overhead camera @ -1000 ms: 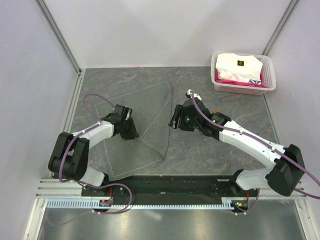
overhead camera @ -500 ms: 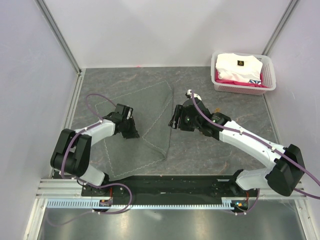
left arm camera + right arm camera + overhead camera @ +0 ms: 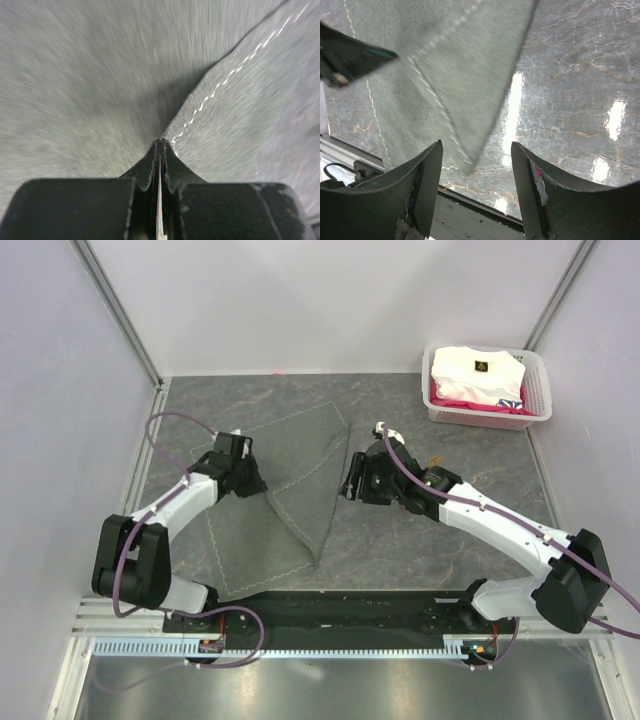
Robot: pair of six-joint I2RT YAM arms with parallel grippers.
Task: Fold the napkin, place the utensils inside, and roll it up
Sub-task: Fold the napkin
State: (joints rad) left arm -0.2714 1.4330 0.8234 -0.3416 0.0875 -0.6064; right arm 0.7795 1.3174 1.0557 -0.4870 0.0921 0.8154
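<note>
The grey-green napkin (image 3: 290,495) lies on the table's left half, with one flap folded over and raised along a diagonal edge. My left gripper (image 3: 252,484) is shut on the flap's stitched hem, seen pinched between the jaws in the left wrist view (image 3: 161,144), where the cloth (image 3: 240,115) stretches away to the right. My right gripper (image 3: 348,480) hovers open and empty just right of the napkin. Its wrist view (image 3: 476,165) shows the hanging flap (image 3: 465,75) and the left gripper (image 3: 350,57) at far left. The gold spoon is mostly hidden under the right arm.
A white basket (image 3: 545,392) at the back right holds a white folded garment (image 3: 475,370) over pink cloth. Pale walls enclose the grey marbled tabletop (image 3: 420,540). A metal rail (image 3: 320,610) runs along the near edge.
My left gripper has moved back and to the left, pulling the napkin's hem with it. The flap's lower corner has shifted left. The right arm has not moved.
</note>
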